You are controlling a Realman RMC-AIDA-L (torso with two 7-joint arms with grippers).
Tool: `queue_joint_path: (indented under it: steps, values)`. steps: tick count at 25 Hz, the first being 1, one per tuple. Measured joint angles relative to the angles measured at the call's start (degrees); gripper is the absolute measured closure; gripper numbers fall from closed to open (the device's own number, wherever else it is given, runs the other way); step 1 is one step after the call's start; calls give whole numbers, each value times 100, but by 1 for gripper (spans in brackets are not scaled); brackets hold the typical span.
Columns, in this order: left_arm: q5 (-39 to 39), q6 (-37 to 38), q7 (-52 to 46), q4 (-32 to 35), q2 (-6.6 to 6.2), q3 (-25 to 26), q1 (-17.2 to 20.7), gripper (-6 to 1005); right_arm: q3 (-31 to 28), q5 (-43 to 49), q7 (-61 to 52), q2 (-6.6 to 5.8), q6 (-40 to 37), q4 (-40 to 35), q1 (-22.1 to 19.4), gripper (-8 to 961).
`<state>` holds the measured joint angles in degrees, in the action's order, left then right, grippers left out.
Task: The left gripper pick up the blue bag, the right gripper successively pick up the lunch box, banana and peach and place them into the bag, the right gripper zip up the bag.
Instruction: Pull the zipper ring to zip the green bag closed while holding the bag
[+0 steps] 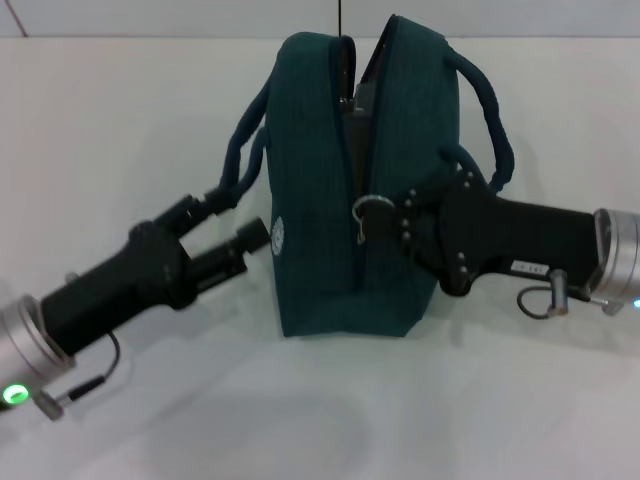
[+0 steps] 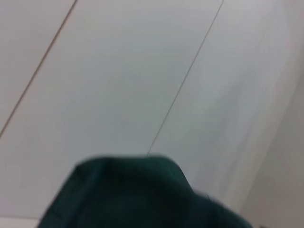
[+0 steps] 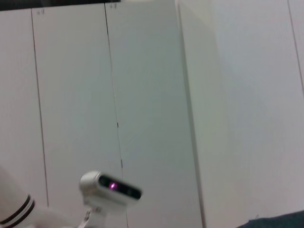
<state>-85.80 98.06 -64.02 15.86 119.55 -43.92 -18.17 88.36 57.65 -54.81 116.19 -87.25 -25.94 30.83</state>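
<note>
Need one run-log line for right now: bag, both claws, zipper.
blue bag: upright, zipper part open at top | left claw: at handle | right claw: at zipper ring pull

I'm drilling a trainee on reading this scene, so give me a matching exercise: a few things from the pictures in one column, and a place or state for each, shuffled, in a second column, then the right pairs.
Things
1. blue bag
2. left tool
3. right tool
4. zipper pull ring

Places or states
A. at the bag's loop handle, on the robot's left side
B. upright on the white table, its top part unzipped
C. hangs on the bag's front seam, partway up
D. at the bag's front, right beside the zipper pull

Pairs: 1-B, 2-A, 3-D, 4-C
</note>
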Motion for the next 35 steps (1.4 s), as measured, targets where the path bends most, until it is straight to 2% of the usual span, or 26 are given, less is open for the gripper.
queue_joint_path:
  steps: [2,7,14,23,29,31,35]
  values:
    - [-42,0,282,-253,13,-72,1,209,0,-89,-2,0,18,-4,64,942]
    - [-42,-165,609,-665,41,-400,-129,133,35,-225,20,0,37,18,259,941]
    - [-27,-598,949,-1160,88,-415,-437,145,180,-343,25,0,101,62,387,940]
    - [-17,-770,1026,-1170,78,-403,-509,174,242,-454,24,0,107,61,331,939]
    - [-17,-859,1288,-1221,94,-386,-509,402,241,-707,35,0,146,64,277,938]
    - [-17,-863,1357,-1227,98,-398,-495,608,248,-910,36,1,226,69,233,938]
    - [-40,-884,1450,-1231,99,-410,-455,783,248,-1385,34,0,291,80,138,937]
